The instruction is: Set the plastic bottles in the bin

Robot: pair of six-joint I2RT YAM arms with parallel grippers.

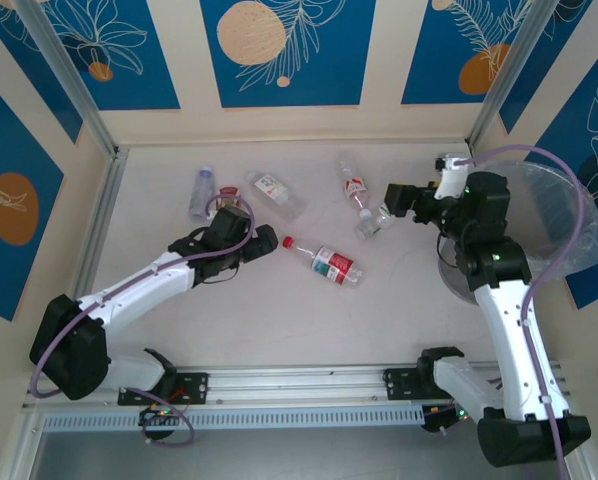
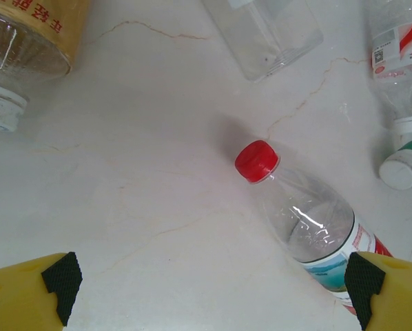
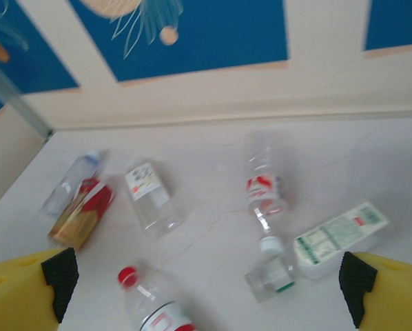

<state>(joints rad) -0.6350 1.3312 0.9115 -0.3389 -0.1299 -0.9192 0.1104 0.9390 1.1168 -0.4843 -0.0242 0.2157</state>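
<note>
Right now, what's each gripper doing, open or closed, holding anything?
Left gripper: open, holding nothing.
Right gripper: open, holding nothing.

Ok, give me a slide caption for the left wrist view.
Left gripper open over a red-capped bottle lying on the pale table.

Top camera looks down on the whole counter (image 1: 279, 320). Left wrist sits close, right wrist farther. All share the red-capped bottle (image 2: 309, 221).
</note>
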